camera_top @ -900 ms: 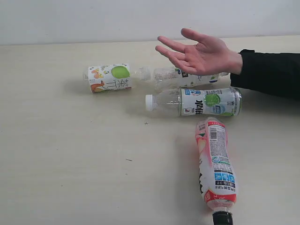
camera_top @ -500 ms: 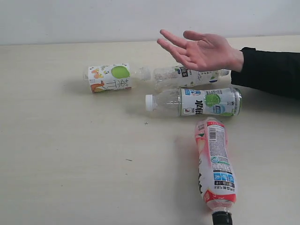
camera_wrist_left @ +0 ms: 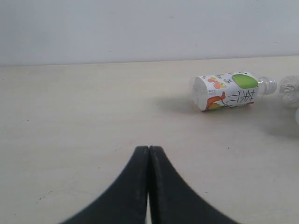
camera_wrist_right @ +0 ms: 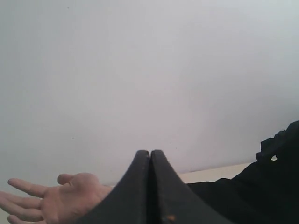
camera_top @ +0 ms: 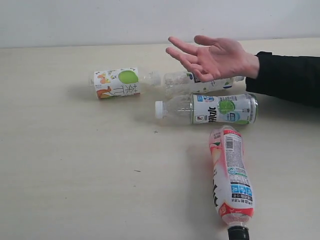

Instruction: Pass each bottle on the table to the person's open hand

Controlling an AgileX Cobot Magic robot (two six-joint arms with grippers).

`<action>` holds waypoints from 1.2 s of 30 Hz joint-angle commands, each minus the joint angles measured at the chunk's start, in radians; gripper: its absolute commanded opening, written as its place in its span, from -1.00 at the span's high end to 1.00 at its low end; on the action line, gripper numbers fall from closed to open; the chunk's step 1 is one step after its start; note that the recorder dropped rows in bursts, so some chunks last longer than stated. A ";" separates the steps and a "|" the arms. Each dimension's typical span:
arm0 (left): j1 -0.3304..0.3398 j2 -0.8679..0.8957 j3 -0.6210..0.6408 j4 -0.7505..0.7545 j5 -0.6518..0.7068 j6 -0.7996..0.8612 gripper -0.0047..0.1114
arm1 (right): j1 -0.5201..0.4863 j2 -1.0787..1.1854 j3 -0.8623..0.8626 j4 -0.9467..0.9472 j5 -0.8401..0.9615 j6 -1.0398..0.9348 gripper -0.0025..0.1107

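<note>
Four bottles lie on their sides on the table (camera_top: pixel 75 165). The pink-labelled bottle (camera_top: pixel 229 177) with a black cap is nearest the front. A white-labelled bottle with a green spot (camera_top: pixel 210 108) lies behind it. Another white-labelled bottle (camera_top: pixel 117 82) (camera_wrist_left: pixel 227 91) lies at the left. The slim white-and-blue bottle (camera_top: pixel 187 81) is partly hidden under the person's open hand (camera_top: pixel 212 57) (camera_wrist_right: pixel 51 198), which hovers palm up. My left gripper (camera_wrist_left: pixel 149 148) is shut and empty, well above bare table. My right gripper (camera_wrist_right: pixel 150 152) is shut and empty, well away from the hand. Neither gripper shows in the exterior view.
A pale wall (camera_top: pixel 100 20) runs behind the table's far edge. The person's black sleeve (camera_top: pixel 287 77) (camera_wrist_right: pixel 261 186) reaches in from the right, over the table.
The hand has shifted slightly, its fingers dipping a little lower and leftward. The bottles have stayed where they were.
</note>
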 commanded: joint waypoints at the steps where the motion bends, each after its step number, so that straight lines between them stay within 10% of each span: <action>1: 0.002 -0.005 0.003 -0.003 -0.003 -0.003 0.88 | -0.006 -0.006 0.004 0.085 -0.079 0.134 0.96; 6: 0.002 -0.005 0.003 -0.003 -0.003 -0.003 0.88 | -0.006 -0.006 -0.001 0.298 -0.226 0.200 0.96; 17: 0.002 -0.005 0.003 -0.003 -0.003 -0.003 0.88 | -0.006 0.287 -0.459 0.220 0.393 -0.011 0.96; 25: 0.002 -0.005 0.003 -0.003 -0.003 -0.003 0.88 | -0.006 0.701 -0.712 0.593 0.853 -0.562 0.96; 36: 0.002 -0.005 0.003 -0.003 -0.003 -0.003 0.88 | 0.034 1.115 -0.791 0.715 1.115 -0.706 0.96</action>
